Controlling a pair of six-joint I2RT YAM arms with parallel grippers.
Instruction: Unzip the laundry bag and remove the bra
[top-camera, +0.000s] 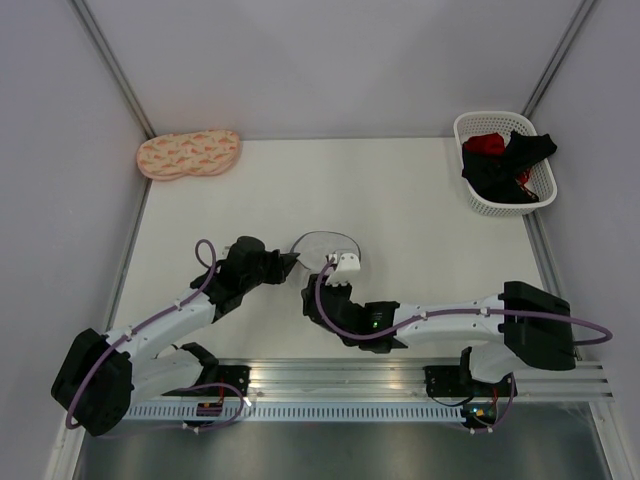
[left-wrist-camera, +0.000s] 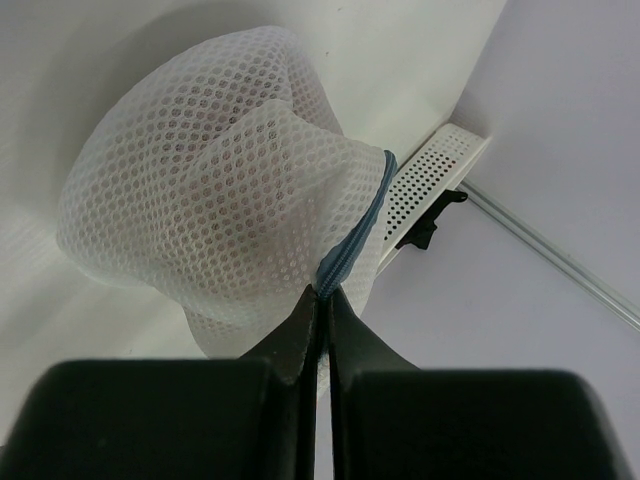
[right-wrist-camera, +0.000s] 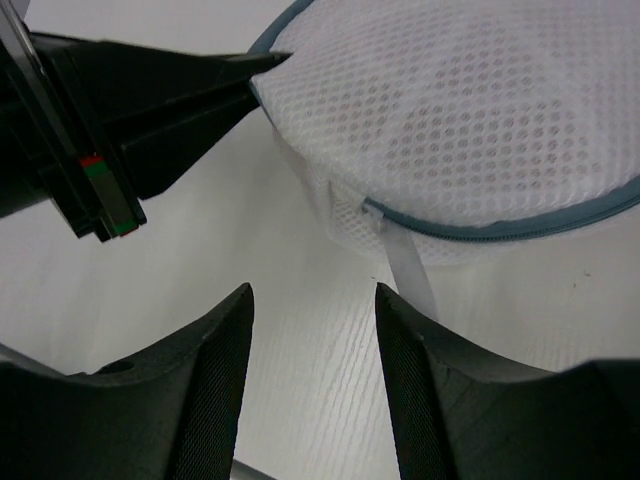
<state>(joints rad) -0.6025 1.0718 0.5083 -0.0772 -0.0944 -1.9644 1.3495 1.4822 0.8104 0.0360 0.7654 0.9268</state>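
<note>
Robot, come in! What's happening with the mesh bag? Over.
Left gripper shut on laundry bag rim. Right gripper open, just short of the white ribbon tab. Zipper looks closed. Nothing blocking.

Lab test cell: white table (top-camera: 420, 230) boxed by plain panels (top-camera: 330, 60).

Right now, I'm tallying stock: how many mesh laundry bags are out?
1. The laundry bag is mid-table: left gripper, jaws shut, on its zipper rim; right gripper, jaws open, beside it. Clothes in the far-right basket could hide another.
</note>
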